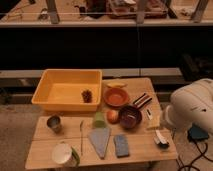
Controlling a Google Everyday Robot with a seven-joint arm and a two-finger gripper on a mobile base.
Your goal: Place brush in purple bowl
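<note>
A pale slatted wooden table stands before a dark wall. We find the small brush with a white handle and dark bristles lying flat near the table's right edge, just apart from the round maroon-purple bowl, whose reddish hollow sits open to receive it. The gripper on the bulky white arm hangs between them; whether it is parted or closed we cannot tell.

No readable text; jaws hang at right edge of table.
</note>
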